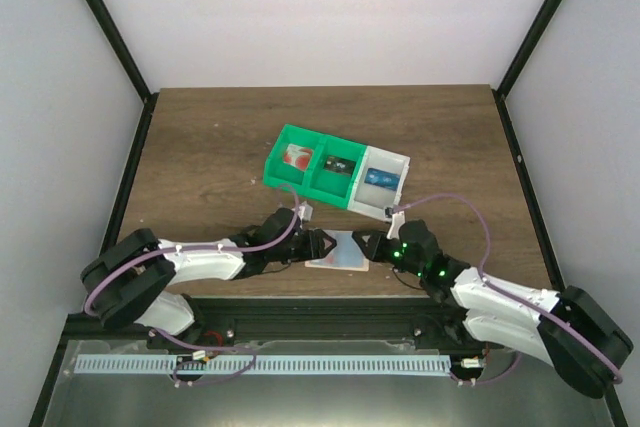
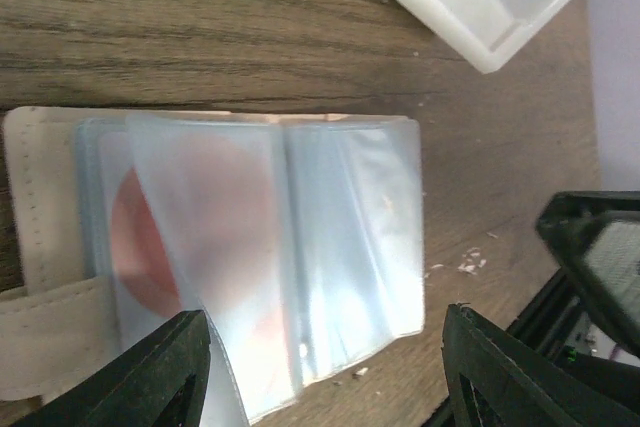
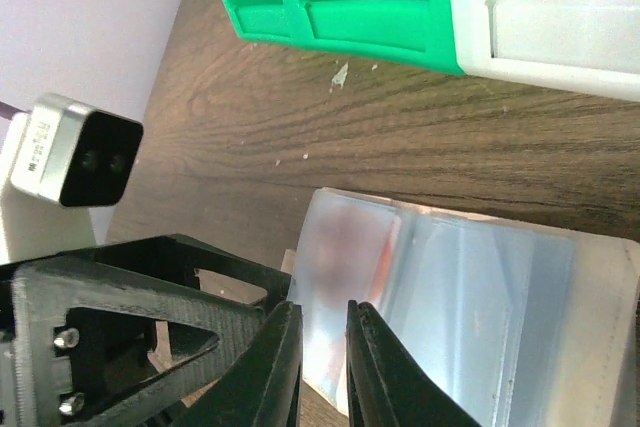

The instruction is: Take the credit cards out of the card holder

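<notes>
The card holder (image 1: 340, 250) lies open on the table (image 1: 200, 157), clear sleeves up, one side between the widely parted fingers of the left gripper (image 2: 328, 325). The right gripper (image 3: 325, 309), all but closed, sits at a sleeve's edge, any grip unclear. Green bins (image 1: 312, 169) and a white bin (image 1: 385, 179) stand just behind, as both arms stretch low and inward.

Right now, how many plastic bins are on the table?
3, in one row: green plastic bin at left, second green plastic bin in the middle, white plastic bin at right.
</notes>
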